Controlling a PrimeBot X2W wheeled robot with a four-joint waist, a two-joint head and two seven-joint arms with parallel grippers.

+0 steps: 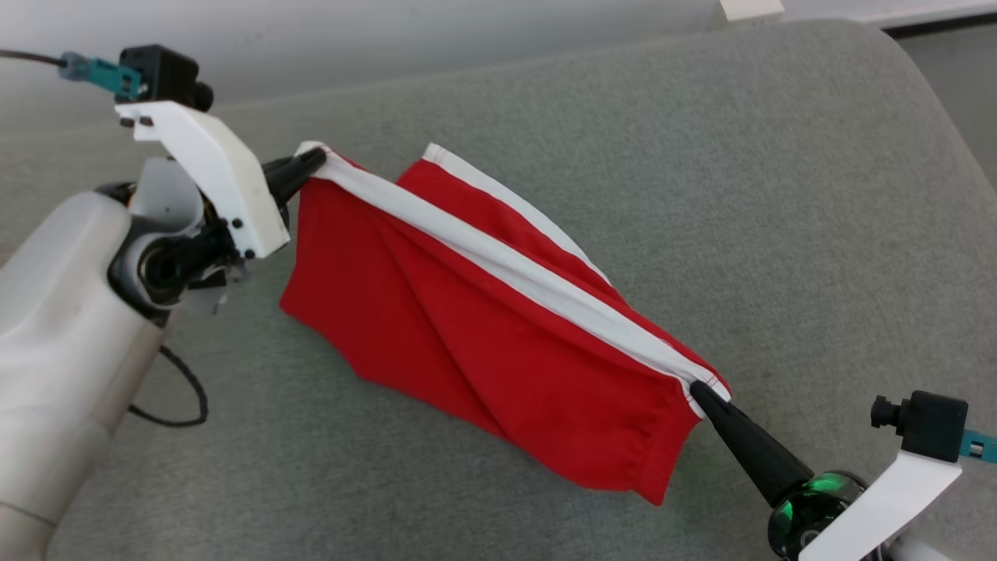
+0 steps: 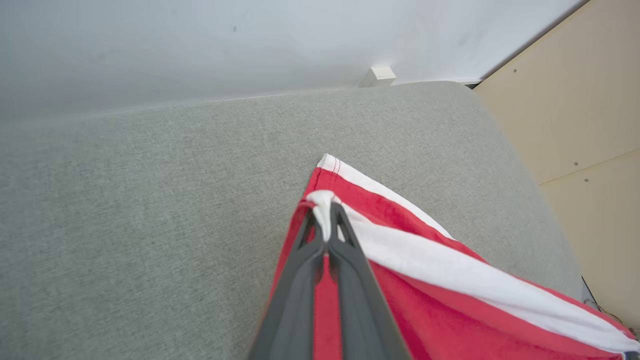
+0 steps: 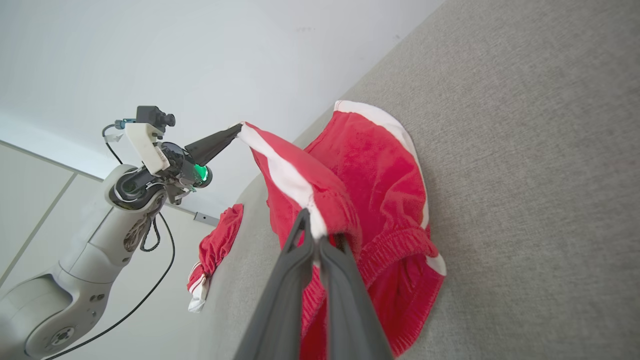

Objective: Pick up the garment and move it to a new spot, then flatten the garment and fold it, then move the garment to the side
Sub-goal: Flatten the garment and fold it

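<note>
One grey cushion [image 1: 740, 171] lies under everything; over it the red shorts [image 1: 459, 335] hang stretched along their white stripe [image 1: 498, 261], lower folds drooping toward the cushion. The left gripper [image 1: 314, 161] and right gripper [image 1: 699, 389] are each clamped on an opposite end of that stripe, held well apart, I judge, to draw the cloth taut so it opens out for flattening.

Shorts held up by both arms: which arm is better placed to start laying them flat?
Probably neither. The right arm's jaws, shut on the shorts, sit well above the grey cushion. The left arm's jaws hold their corner about as high, so they have about as far to drop.
</note>
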